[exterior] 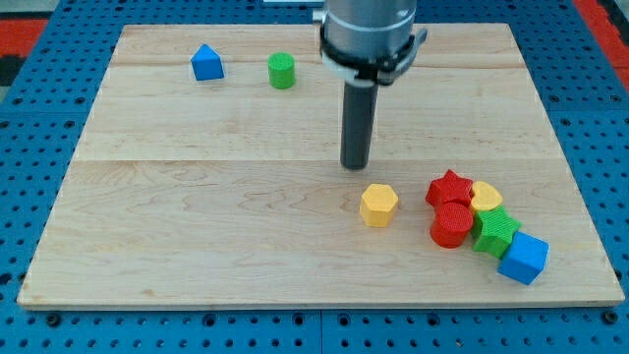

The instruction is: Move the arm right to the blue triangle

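Blue triangle (206, 63) (house-like, pointed top) sits near the surface's (197, 216) top left, just left of a green cylinder (281, 71). My tip (355, 165) stands upright mid-board, well right of it, just behind a yellow hexagon (378, 205); no gripper fitted

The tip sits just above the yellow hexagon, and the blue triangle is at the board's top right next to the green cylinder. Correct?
Not quite: the camera view shows the blue triangle at the top left, beside the green cylinder. My tip sits just behind the yellow hexagon, not above it.
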{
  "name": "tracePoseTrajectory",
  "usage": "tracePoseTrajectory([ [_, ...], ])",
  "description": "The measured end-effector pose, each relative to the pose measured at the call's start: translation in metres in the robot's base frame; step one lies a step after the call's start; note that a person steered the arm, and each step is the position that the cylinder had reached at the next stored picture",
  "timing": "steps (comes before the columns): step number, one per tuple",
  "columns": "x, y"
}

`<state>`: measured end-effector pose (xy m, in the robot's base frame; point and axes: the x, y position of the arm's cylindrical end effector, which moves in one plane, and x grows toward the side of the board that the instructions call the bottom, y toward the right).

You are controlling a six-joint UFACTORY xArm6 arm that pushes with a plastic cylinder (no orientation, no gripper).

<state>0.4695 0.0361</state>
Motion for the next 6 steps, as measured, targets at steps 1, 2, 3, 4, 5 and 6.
tracePoseTrajectory([
  [1, 0.05, 0.016],
  [2, 0.051, 0.039],
  [3, -0.012, -0.042],
  [4, -0.087, -0.109],
  [5, -0.145, -0.143],
  [6, -0.172, -0.136],
])
